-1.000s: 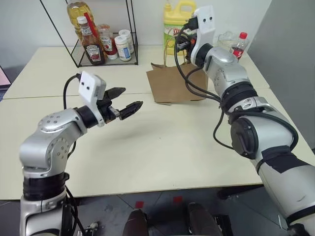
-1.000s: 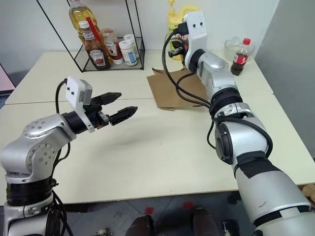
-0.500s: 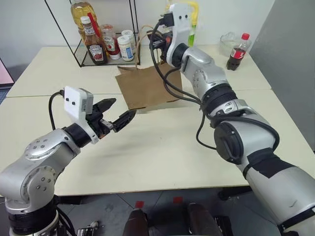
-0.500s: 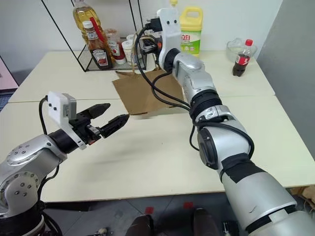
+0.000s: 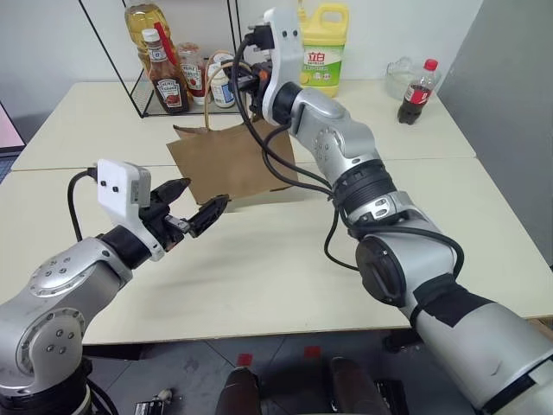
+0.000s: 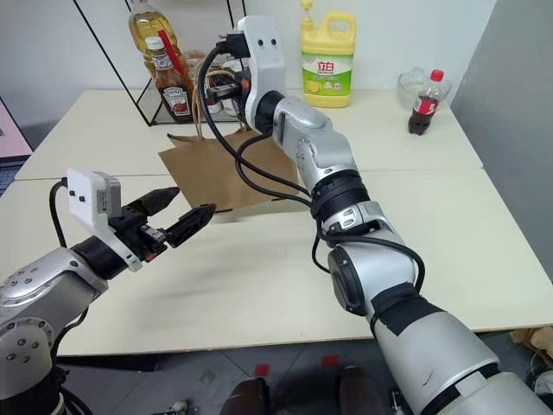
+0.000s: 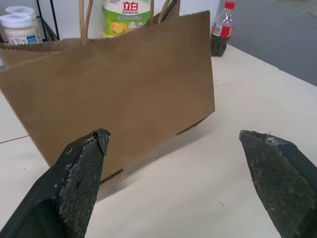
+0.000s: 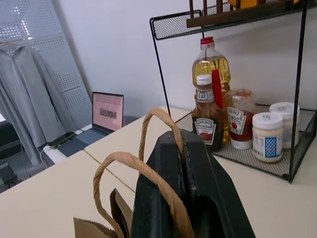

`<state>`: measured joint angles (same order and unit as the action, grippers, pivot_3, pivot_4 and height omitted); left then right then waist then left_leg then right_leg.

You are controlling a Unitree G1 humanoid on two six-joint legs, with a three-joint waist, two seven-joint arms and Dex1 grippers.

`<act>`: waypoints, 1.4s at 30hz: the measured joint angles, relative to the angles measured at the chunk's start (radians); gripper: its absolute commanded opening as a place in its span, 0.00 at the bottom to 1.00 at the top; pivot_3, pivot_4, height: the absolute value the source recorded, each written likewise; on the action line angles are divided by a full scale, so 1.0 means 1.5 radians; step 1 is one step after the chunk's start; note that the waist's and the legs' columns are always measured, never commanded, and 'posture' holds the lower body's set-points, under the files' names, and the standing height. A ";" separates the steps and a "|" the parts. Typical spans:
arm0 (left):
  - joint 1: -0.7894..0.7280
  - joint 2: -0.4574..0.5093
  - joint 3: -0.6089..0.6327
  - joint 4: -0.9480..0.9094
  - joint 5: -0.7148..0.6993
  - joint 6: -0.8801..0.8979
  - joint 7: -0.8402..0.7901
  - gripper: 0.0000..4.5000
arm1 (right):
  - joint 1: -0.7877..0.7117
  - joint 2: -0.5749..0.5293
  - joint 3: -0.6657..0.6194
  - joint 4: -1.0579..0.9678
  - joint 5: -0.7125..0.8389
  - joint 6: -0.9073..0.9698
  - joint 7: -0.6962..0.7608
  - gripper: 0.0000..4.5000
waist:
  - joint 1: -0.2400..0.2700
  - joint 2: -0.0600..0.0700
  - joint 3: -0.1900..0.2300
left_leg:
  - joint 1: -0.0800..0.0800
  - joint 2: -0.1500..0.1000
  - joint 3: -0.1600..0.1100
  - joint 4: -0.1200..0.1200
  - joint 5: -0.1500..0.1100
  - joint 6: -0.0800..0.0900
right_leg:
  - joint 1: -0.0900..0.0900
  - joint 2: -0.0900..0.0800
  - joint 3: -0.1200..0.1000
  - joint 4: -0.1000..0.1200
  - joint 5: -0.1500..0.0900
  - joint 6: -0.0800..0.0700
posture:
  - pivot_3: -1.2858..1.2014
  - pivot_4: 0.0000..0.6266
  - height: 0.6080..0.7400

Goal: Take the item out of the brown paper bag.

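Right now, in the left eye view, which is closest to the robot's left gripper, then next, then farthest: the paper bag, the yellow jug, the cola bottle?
1. Brown paper bag, just beyond the left gripper.
2. Yellow jug, at the table's back.
3. Cola bottle, far right corner.

My right jaws (image 8: 183, 148), closed on the cord handles (image 8: 148, 168), have carried the brown paper bag (image 5: 229, 160) leftward across the surface (image 5: 285, 268). A second ago it was in front of the yellow jug (image 5: 321, 47); now it hangs just in front of the wire rack (image 5: 186, 95), its lower edge tilted and partly lifted. My left arm has pulled back nearer to me, so my open left jaws (image 5: 192, 207) now sit just beside the bag's near face.
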<state>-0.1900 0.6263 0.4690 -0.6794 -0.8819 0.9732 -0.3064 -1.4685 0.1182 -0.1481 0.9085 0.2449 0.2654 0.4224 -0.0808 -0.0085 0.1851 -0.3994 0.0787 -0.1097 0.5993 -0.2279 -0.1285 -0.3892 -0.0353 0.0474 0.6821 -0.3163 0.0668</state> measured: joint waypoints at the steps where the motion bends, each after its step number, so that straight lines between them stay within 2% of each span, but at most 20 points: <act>1: 0.000 0.003 0.000 0.000 -0.001 0.000 0.001 1.00 | 0.003 0.003 0.005 -0.006 0.000 0.010 -0.010 0.01 | 0.000 0.000 0.000 | 0.000 0.000 0.000 0.000 0.000 0.000 | 0.000 0.000 0.000 0.000 0.000 0.000 | 0.52 0.24 1.00; 10: 0.000 0.012 0.000 0.003 -0.003 -0.008 0.002 1.00 | 0.078 0.002 0.043 -0.093 -0.025 0.075 -0.084 0.01 | 0.000 0.000 0.000 | 0.000 0.000 0.000 0.000 0.000 0.000 | 0.000 0.000 0.000 0.000 0.000 0.000 | 0.52 0.24 1.00; 19: 0.000 0.022 -0.003 0.017 -0.002 -0.016 -0.008 1.00 | 0.161 -0.023 0.118 -0.276 -0.045 0.167 -0.078 0.01 | 0.000 0.000 0.000 | 0.000 0.000 0.000 0.001 0.000 0.000 | 0.000 0.000 0.000 0.000 0.000 0.000 | 0.52 0.24 1.00; 23: 0.000 0.027 -0.007 0.026 0.001 -0.027 -0.013 1.00 | 0.169 -0.037 0.129 -0.343 -0.044 0.213 -0.074 0.20 | 0.000 -0.001 0.000 | 0.000 0.000 0.000 0.001 0.000 0.000 | 0.000 0.000 0.000 0.001 0.000 0.000 | 0.52 0.24 1.00; 33: -0.015 0.036 -0.037 0.045 0.007 -0.043 -0.028 1.00 | 0.201 -0.042 0.143 -0.426 -0.041 0.289 -0.065 1.00 | 0.001 -0.001 0.000 | 0.000 0.000 0.000 0.001 0.000 0.000 | 0.000 0.000 0.000 0.000 0.000 0.000 | 0.52 0.24 1.00; 39: -0.021 0.063 -0.044 0.066 0.013 -0.045 -0.053 1.00 | 0.271 -0.108 0.165 -0.522 -0.025 0.349 -0.018 1.00 | 0.002 -0.001 -0.001 | 0.000 0.000 0.000 0.001 -0.001 0.002 | 0.000 0.000 0.000 0.001 0.000 0.000 | 0.52 0.24 1.00; 42: -0.031 0.064 -0.049 0.085 0.019 -0.055 -0.066 1.00 | 0.276 -0.122 0.164 -0.526 -0.022 0.359 -0.017 1.00 | 0.001 -0.001 -0.001 | 0.000 0.000 0.000 0.002 -0.001 0.002 | 0.000 0.000 0.000 0.001 0.000 0.000 | 0.52 0.24 1.00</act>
<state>-0.2372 0.7219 0.3958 -0.5520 -0.8534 0.8903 -0.4057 -1.0550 -0.0647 0.0986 0.1191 0.2119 0.8034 0.3971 -0.0797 -0.0100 0.1841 -0.3989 0.0787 -0.1103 0.6021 -0.2294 -0.1257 -0.3889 -0.0350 0.0472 0.6841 -0.3163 0.0668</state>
